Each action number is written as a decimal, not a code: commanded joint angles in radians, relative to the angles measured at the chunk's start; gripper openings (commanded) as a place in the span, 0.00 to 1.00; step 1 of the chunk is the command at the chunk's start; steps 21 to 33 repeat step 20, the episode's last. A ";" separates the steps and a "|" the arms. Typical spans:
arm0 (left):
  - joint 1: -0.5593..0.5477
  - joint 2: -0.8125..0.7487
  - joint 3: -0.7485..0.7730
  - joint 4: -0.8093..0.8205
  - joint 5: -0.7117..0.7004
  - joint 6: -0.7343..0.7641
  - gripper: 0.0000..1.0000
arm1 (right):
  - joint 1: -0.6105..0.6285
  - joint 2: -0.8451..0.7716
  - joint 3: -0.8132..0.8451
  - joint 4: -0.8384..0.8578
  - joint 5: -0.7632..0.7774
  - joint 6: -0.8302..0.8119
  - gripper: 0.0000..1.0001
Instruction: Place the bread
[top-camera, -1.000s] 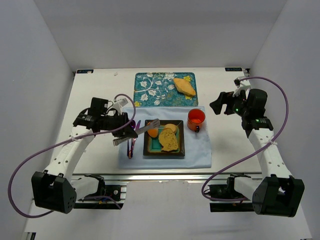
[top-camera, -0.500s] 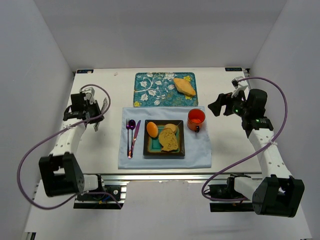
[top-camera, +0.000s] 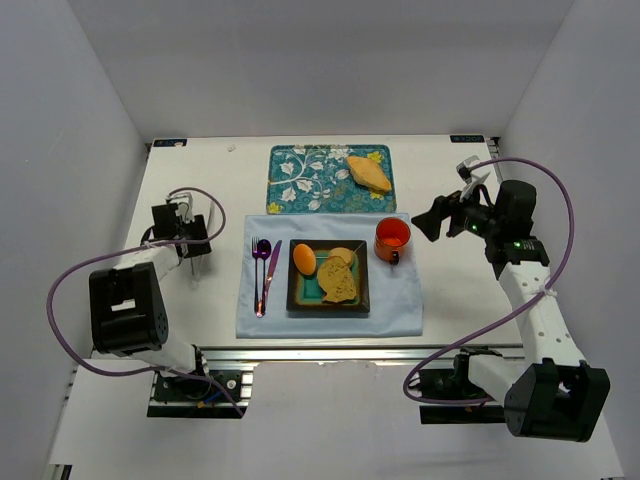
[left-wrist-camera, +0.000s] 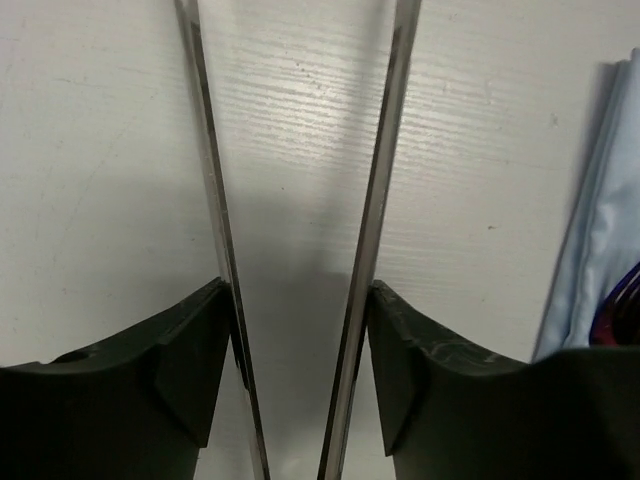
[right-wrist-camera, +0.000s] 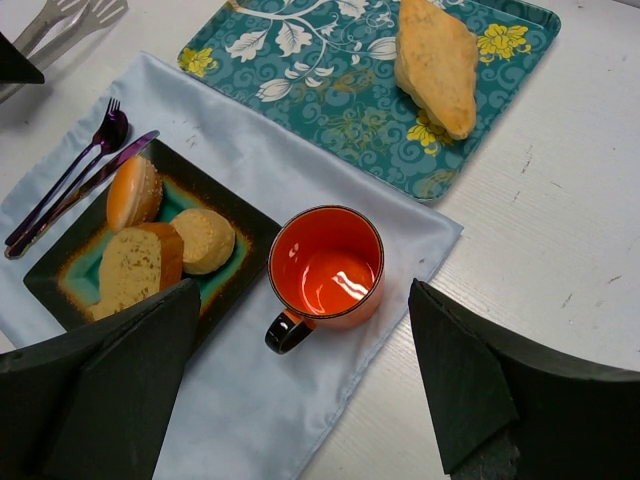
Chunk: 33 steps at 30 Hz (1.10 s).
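— Where's the bread sitting?

— Three pieces are on the dark square plate. There's an orange roll at its left end and a round bun in the far right corner. The toast is just nearer than the bun and seems to touch it. (The roll is glossy; the other two look matte.) A fourth piece, a flat tan loaf, lies on the right part of the teal tray behind.

— What's around the plate?

— It rests in the middle of a pale blue cloth. A purple fork and knife lie side by side just to its left. An orange mug stands on the cloth just off the far right corner, handle toward the arms. The tray meets the cloth's far edge.

— And the grippers?

— The left gripper is well off to the left, over bare table. The cloth's edge only just shows at the side of its camera. Its fingers stand apart, each pressed against one arm of thin metal tongs, and the arms splay with only tabletop between them. The right gripper hangs to the right of the mug. Its fingers are spread wide and grip nothing, and its camera looks down on mug, plate and tray.
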 joint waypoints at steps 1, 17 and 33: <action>0.007 -0.009 -0.023 0.040 -0.022 -0.014 0.68 | -0.005 -0.005 0.017 0.000 -0.025 -0.022 0.89; 0.016 -0.402 0.089 -0.228 -0.248 -0.232 0.98 | -0.005 0.086 0.175 -0.120 0.178 0.155 0.89; 0.015 -0.523 0.121 -0.271 -0.009 -0.253 0.98 | -0.005 0.109 0.201 -0.125 0.155 0.139 0.89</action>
